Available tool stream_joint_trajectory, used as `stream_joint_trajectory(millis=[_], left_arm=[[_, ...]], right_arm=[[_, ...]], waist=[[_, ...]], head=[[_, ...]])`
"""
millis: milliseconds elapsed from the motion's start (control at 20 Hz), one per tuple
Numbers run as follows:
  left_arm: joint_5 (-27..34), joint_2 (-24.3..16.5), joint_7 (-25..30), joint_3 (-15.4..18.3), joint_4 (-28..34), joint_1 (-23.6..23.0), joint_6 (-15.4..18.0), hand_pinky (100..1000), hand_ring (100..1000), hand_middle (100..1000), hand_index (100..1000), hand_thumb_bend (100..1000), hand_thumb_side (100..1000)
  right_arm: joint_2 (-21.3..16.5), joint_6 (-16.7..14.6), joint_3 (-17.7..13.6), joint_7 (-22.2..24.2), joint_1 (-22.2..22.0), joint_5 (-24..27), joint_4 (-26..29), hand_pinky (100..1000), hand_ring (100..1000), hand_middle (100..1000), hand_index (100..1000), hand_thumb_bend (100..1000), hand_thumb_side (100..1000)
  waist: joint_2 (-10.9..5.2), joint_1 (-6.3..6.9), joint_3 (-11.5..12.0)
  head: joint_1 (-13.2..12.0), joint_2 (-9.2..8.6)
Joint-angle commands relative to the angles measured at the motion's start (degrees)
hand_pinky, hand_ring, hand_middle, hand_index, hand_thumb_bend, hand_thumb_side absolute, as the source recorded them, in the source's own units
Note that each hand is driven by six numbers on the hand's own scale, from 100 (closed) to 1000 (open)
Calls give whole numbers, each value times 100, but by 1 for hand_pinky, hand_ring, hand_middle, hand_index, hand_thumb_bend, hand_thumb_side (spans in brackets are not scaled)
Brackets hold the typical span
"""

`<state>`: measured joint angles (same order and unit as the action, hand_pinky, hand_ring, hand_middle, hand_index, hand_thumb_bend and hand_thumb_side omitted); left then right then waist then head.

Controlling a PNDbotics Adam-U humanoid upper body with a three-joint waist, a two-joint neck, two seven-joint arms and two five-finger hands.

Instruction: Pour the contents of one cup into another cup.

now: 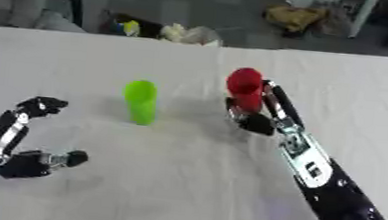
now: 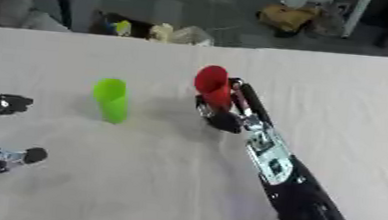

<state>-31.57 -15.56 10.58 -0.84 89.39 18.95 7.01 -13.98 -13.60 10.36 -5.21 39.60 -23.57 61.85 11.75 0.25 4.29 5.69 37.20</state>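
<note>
A red cup (image 1: pixel 245 88) is held up above the white table (image 1: pixel 182 181), right of centre. My right hand (image 1: pixel 263 115) is shut on it, fingers along its right side and the thumb at its base. A green cup (image 1: pixel 140 102) stands upright to its left, about a hand's width away, with nothing touching it. My left hand (image 1: pixel 21 137) is held open near the lower left, fingers level and apart from both cups. The inside of each cup is visible.
The table's far edge (image 1: pixel 238 46) runs across the top. Beyond it on the floor lie a yellow and white clutter (image 1: pixel 165 30) and a yellow bundle (image 1: pixel 295 15). My right forearm (image 1: pixel 331 189) crosses the lower right.
</note>
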Motion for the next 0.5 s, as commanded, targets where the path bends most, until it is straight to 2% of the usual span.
stream_joint_trajectory(millis=[50,500], left_arm=[[64,-99,-80,26,-78,151,-35,843,794,757,837,912,618],[104,-106,-413,-9,-688,549,-144,805,772,776,844,944,590]], right_arm=[[-156,13,48,68,45,162,382,978,864,452,642,100,315],[-247,82,183,240,-103,455,984,980,863,451,640,100,315]], waist=[[-121,9,-34],[-166,-11,-253]], head=[[-27,9],[-88,17]])
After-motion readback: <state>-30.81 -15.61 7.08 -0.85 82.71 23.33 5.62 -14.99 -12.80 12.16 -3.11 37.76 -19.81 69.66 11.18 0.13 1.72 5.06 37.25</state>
